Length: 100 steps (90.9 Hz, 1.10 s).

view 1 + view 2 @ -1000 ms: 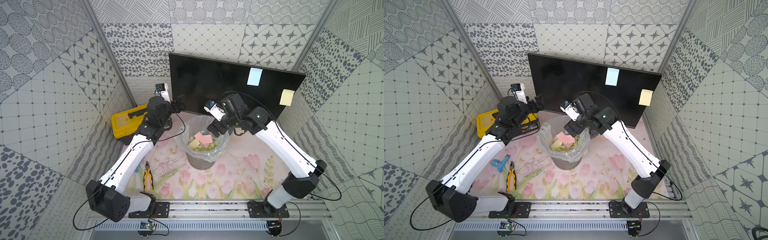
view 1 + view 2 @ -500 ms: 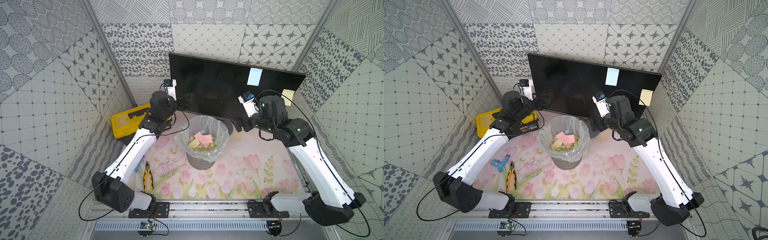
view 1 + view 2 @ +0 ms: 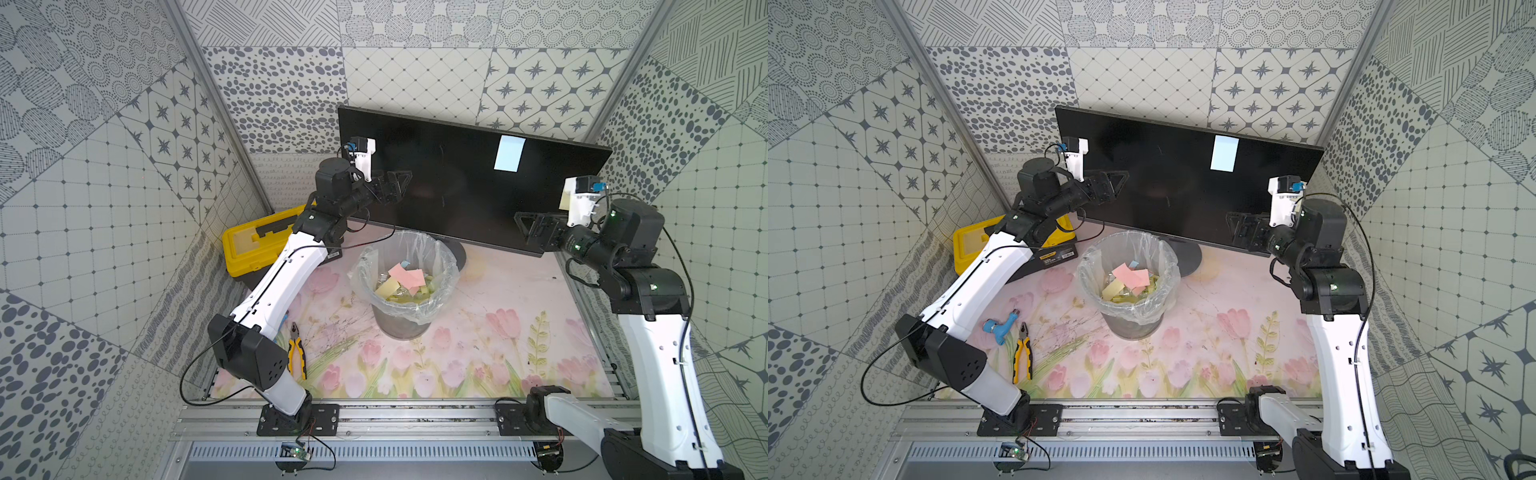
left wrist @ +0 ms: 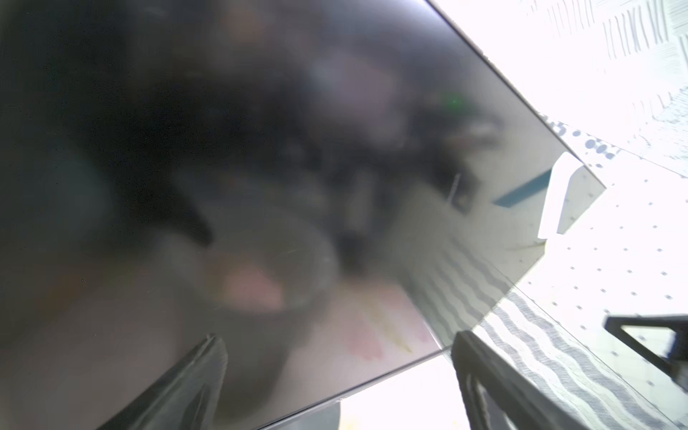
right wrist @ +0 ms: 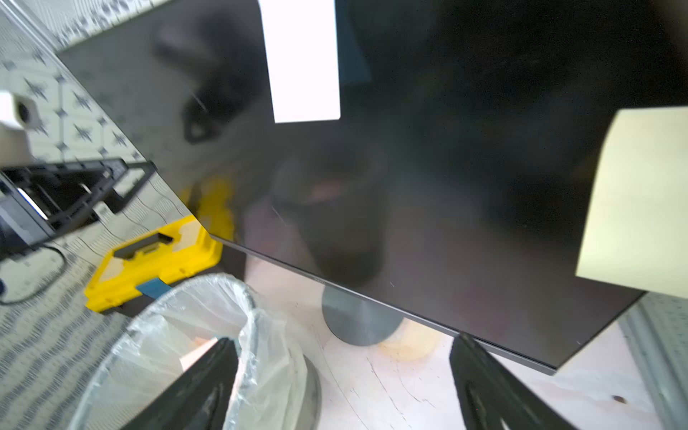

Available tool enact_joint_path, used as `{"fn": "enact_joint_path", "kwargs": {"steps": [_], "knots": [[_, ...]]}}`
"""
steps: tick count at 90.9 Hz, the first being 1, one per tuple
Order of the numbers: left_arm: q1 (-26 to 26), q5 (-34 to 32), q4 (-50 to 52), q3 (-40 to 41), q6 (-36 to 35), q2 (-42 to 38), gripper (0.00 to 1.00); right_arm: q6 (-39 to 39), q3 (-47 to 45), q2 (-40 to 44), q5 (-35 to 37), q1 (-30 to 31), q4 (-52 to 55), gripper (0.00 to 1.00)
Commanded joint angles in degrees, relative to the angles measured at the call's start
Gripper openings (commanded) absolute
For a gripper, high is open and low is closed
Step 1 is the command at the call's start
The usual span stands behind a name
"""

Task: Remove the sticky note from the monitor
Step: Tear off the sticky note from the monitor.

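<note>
The monitor (image 3: 449, 187) (image 3: 1167, 178) stands at the back on a round base. A pale blue sticky note (image 3: 509, 153) (image 3: 1224, 153) sits high on the screen's right half. A yellow sticky note (image 3: 564, 199) at the right edge is mostly hidden behind my right wrist camera. The right wrist view shows both, the blue one (image 5: 301, 63) washed out and the yellow one (image 5: 640, 201). My right gripper (image 3: 523, 230) (image 5: 342, 338) is open and empty, low before the screen's right part. My left gripper (image 3: 405, 183) (image 4: 337, 335) is open and empty at the screen's left side.
A plastic-lined waste bin (image 3: 409, 282) holding several discarded notes stands in front of the monitor base (image 3: 457, 253). A yellow toolbox (image 3: 257, 245) lies at the back left. Pliers (image 3: 298, 349) and a blue tool (image 3: 998, 328) lie near the left arm.
My right arm has swung from over the bin to the right, in front of the monitor's right side. My left gripper has risen toward the screen's left part. Both stay open.
</note>
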<state>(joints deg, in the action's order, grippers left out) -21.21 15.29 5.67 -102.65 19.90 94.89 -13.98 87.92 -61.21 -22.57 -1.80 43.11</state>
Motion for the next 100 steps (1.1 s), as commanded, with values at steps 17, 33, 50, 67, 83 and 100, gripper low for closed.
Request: {"fn": "enact_joint_path", "kwargs": {"steps": [17, 33, 50, 67, 83, 100], "knots": [[-4.6, 9.3, 5.8, -11.6, 1.3, 8.1, 0.99, -37.3, -10.3, -0.8, -24.3, -14.0, -36.9, 0.83], [-5.8, 11.8, 5.8, -13.6, 4.4, 11.3, 0.99, -44.6, -10.2, -4.6, -24.3, -14.0, -40.8, 0.78], [-6.3, 12.2, 4.8, -14.0, 6.0, 13.4, 0.99, -45.9, -10.4, -5.3, -22.0, -13.4, -42.4, 0.73], [-6.3, 12.2, 5.0, -15.8, 6.5, 15.3, 0.99, -44.6, -9.6, -6.8, -17.3, -9.9, -42.2, 0.62], [-6.3, 11.1, 4.8, -16.4, 5.3, 15.9, 0.99, -39.8, -6.5, -9.6, -11.8, -4.8, -40.2, 0.55], [-6.3, 10.7, 4.6, -16.6, 4.9, 16.1, 0.99, -37.1, -2.3, -13.6, -9.4, -0.6, -40.2, 0.54]]}}
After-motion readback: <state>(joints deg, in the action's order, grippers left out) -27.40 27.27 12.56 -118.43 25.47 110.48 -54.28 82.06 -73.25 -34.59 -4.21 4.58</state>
